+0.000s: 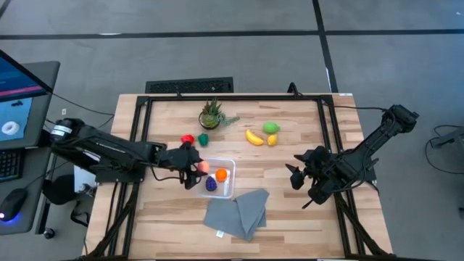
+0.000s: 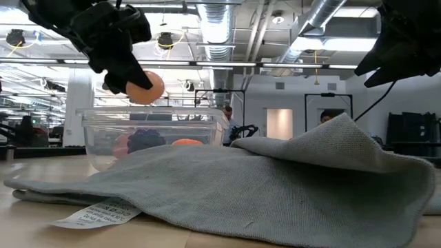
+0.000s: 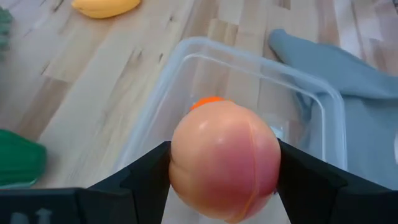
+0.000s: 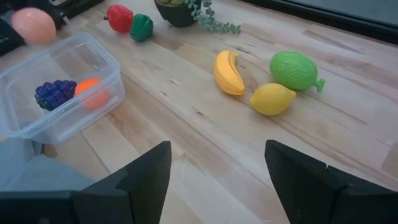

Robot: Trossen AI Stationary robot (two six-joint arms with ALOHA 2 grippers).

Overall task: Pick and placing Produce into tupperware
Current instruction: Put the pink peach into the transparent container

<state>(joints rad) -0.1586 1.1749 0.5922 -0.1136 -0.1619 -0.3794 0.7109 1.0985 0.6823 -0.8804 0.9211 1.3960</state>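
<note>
The peach point(image 3: 224, 160) is clamped between the two dark fingers point(image 3: 146, 177) of the left end effector point(image 1: 194, 168), held in the air just above the left rim of the tupperware point(image 1: 230, 190); in the low view it hangs above the clear wall, not touching it. The tupperware sits near the middle of the desk point(image 1: 304, 217), and inside it lie a purple grape bunch point(image 4: 55, 93) and an orange fruit point(image 4: 91, 92), side by side. Just near of the container, a folded grey cloth point(image 1: 238, 212) lies on the desk, one edge touching or overlapping the tupperware's near right corner. Left and far of the container, a red fruit point(image 1: 187, 138) and a dark green vegetable point(image 1: 204, 139) lie just beside each other. Farther back stands a spiky potted plant point(image 1: 211, 114). To the right of these, well apart from the tupperware, a banana point(image 1: 254, 137), a lemon point(image 1: 272, 140) and a lime-green fruit point(image 1: 270, 127) form a close cluster, the lemon just beside the banana's right end. The right end effector point(image 1: 297, 174) hovers over the bare desk to the right of the container, its fingers spread wide with nothing between them, as the right wrist view shows.
</note>
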